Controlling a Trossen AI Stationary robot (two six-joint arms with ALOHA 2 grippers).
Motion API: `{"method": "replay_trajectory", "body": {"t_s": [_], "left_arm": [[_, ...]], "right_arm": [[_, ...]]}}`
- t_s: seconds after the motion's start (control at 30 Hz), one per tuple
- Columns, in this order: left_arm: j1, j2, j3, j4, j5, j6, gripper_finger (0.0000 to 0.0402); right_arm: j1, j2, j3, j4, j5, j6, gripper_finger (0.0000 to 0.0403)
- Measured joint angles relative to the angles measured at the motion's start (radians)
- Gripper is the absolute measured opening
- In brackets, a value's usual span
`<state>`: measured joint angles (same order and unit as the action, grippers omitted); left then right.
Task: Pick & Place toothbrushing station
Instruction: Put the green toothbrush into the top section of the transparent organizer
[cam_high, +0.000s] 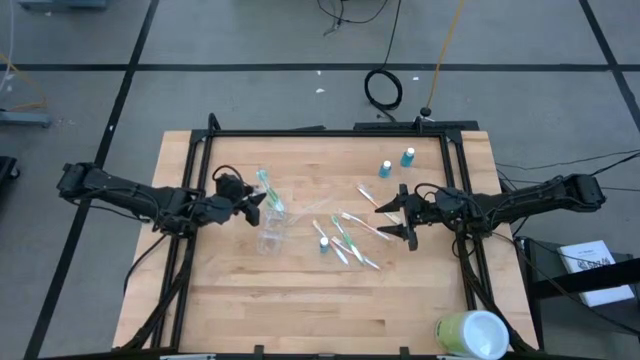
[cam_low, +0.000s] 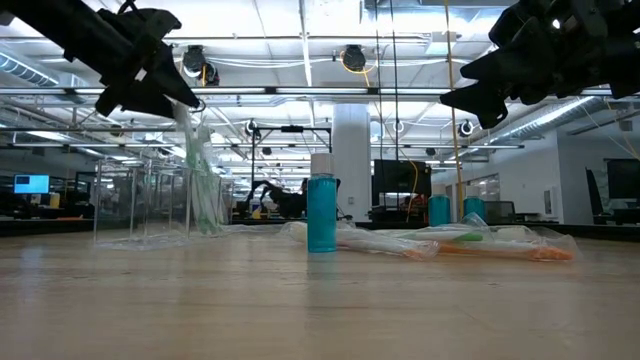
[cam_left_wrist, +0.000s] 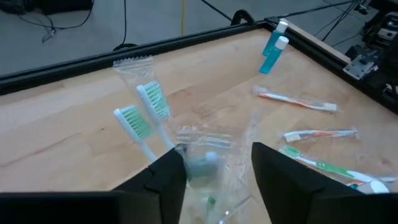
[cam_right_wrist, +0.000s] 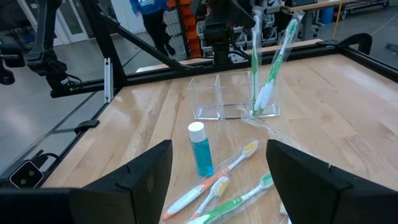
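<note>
A small clear two-compartment plastic cup (cam_high: 272, 238) stands left of the table's middle. Two wrapped white-and-green toothbrushes (cam_right_wrist: 267, 68) stand slanted in one compartment, heads up. My left gripper (cam_left_wrist: 214, 158) is open just above the cup, with the brush handles and their clear wrappers rising beside one finger. Several more wrapped toothbrushes (cam_high: 345, 235) lie flat at the middle. One blue white-capped tube (cam_high: 323, 243) stands beside them, and two more (cam_high: 385, 168) (cam_high: 408, 156) stand farther back. My right gripper (cam_high: 382, 220) is open and empty, raised over the loose brushes' right end. My left gripper stands with one finger (cam_left_wrist: 168, 177) right beside the brush handles and their wrapper (cam_left_wrist: 163, 142). I cannot tell whether it touches them. The brushes rest with their lower ends in the cup, leaning on its wall.
A large pale green-and-white cup (cam_high: 472, 335) stands at the table's near right corner. A black frame (cam_high: 330, 132) runs along the table's far edge and both sides. Bare wood lies along the near part of the table.
</note>
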<state>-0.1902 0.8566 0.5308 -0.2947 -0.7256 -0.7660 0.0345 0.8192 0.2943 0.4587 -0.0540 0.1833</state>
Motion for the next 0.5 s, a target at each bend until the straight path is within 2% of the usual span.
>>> {"method": "replay_trajectory", "body": {"t_s": [0.27, 0.5], "left_arm": [[0.000, -0.039, 0.000, 0.066, -0.009, 0.078, 0.0227], [0.023, -0.115, 0.000, -0.012, -0.098, 0.118, 0.0227]], "right_arm": [[0.000, 0.000, 0.000, 0.000, 0.000, 0.000, 0.0251], [0.000, 0.000, 0.000, 0.000, 0.000, 0.000, 0.0251]]}}
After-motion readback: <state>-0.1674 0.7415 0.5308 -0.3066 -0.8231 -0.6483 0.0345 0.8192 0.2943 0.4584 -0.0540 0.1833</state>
